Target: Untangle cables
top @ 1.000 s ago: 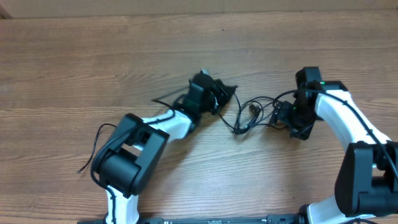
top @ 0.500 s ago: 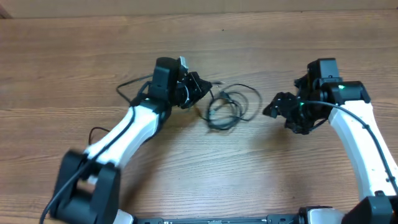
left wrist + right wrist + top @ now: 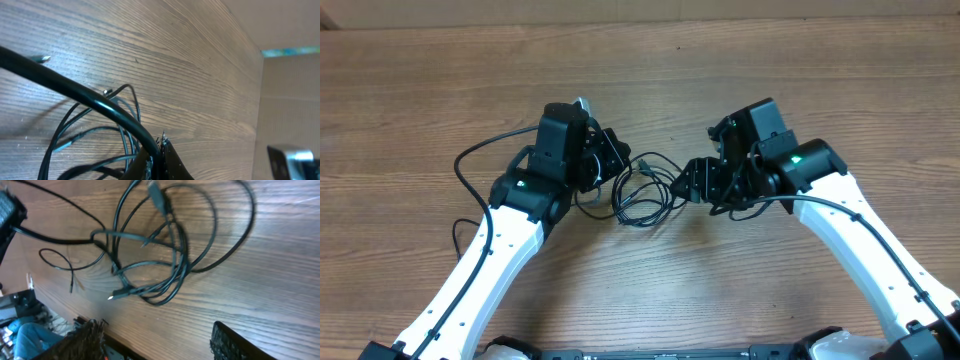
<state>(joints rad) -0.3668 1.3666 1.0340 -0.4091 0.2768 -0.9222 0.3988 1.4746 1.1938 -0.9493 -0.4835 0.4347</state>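
The right arm is closing in on the cables (image 3: 645, 195) hanging tangled in the air (image 3: 640, 70) between the arms, the left gripper (image 3: 620, 163) pinching one strand, the right gripper (image 3: 688, 185) hovering spread at the loops' right edge.

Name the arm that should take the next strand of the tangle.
Probably right: the right claw stands open and empty beside the cables, while the left claw is shut on one strand.
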